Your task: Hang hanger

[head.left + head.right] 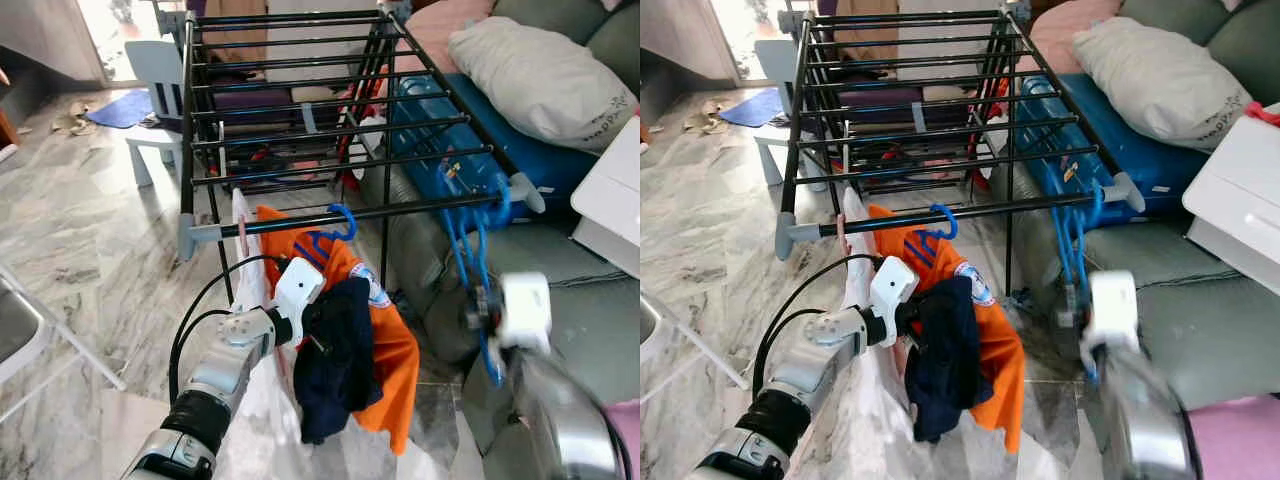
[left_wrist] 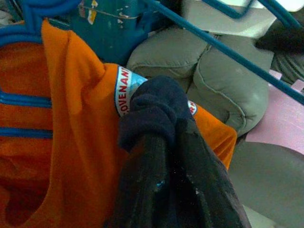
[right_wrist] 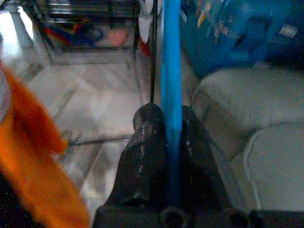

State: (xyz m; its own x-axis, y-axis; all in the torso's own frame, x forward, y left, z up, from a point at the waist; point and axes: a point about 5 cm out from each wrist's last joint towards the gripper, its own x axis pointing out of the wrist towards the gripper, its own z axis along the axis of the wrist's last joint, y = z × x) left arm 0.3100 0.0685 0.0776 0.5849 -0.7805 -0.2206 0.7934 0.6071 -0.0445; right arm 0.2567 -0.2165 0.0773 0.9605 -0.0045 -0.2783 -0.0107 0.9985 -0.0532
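An orange shirt hangs on a blue hanger hooked over the front rail of the black drying rack. My left gripper is shut on a dark navy garment and holds it against the front of the orange shirt. Near the rail's right end, I hold up another blue hanger. My right gripper is shut on this hanger's thin blue bar, well below the rail. The right arm is blurred in the eye views.
Under the rack's far right lies a blue case, with a pillow on it. A grey sofa and a white box stand at right. A white chair is to the left of the rack. White cloth hangs below my left arm.
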